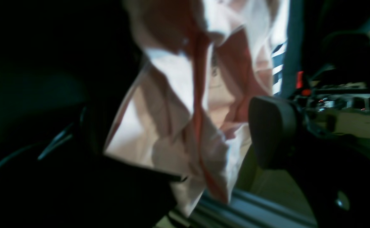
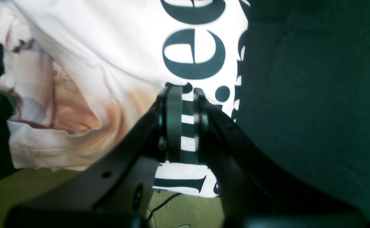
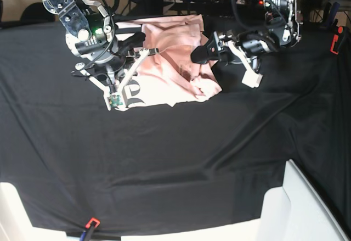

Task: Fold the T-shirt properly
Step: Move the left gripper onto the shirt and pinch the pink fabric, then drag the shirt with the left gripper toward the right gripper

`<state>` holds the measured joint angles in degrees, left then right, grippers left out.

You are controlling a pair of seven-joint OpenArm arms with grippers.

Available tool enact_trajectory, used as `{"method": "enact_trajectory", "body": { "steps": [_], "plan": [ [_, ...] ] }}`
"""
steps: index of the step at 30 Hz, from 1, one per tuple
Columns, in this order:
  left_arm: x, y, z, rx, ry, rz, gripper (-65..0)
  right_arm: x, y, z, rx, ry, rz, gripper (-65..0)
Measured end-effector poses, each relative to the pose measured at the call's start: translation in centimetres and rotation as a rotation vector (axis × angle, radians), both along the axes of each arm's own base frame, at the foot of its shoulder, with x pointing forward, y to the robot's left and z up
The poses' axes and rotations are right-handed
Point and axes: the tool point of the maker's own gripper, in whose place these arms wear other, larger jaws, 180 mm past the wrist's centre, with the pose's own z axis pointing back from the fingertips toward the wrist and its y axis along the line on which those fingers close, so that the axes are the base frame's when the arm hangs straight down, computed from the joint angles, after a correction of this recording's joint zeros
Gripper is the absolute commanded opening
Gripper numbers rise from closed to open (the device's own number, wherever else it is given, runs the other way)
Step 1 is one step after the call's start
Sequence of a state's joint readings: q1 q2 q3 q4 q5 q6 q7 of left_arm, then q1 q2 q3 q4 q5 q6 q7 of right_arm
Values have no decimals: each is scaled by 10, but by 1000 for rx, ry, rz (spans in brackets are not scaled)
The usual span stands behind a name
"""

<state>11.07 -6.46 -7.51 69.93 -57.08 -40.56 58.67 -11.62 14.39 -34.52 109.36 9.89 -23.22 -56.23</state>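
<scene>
The pale pink T-shirt (image 3: 164, 68) lies crumpled on the black table cloth (image 3: 175, 153) at the back centre. Black serif lettering (image 2: 192, 55) shows on its near left part. My right gripper (image 3: 116, 99) is at the shirt's front left corner. In the right wrist view its jaws (image 2: 186, 122) are shut and empty above the lettered cloth. My left gripper (image 3: 207, 48) hovers at the shirt's right edge with jaws wide open. In the left wrist view, bunched pink cloth (image 1: 172, 120) sits between one dark pad (image 1: 272, 129) and the other, shadowed finger.
A white box (image 3: 310, 211) stands at the front right and a white edge (image 3: 11, 208) at the front left. A red clip (image 3: 333, 42) lies at the far right. A small red and blue tool (image 3: 89, 225) is at the front edge. Cables run behind the table.
</scene>
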Motion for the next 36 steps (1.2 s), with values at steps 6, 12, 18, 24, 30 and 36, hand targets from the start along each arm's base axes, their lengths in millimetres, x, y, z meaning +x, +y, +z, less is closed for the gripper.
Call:
{"method": "enact_trajectory", "body": {
  "steps": [6, 12, 18, 24, 30, 36],
  "plan": [
    [10, -36, -6, 1, -7, -81, -45, 0, -1, 0, -3, 0, -1, -592],
    [9, -63, -12, 20, -23, -133, -49, 0, -1, 0, -3, -1, -1, -592],
    [7, -64, -23, 52, -5, -147, -317, 10, -17, 3, -15, -18, -50, -592],
    [-2, -65, -39, 67, 30, -160, -650, 12, -21, 3, -14, -18, -64, -592],
    [3, -65, -37, 59, 16, -150, -650, 12, -21, 3, -16, -18, -63, -592],
    [11, -24, -22, 241, -23, -238, -650, 18, -35, 5, -57, -46, -64, -592]
  ]
}}
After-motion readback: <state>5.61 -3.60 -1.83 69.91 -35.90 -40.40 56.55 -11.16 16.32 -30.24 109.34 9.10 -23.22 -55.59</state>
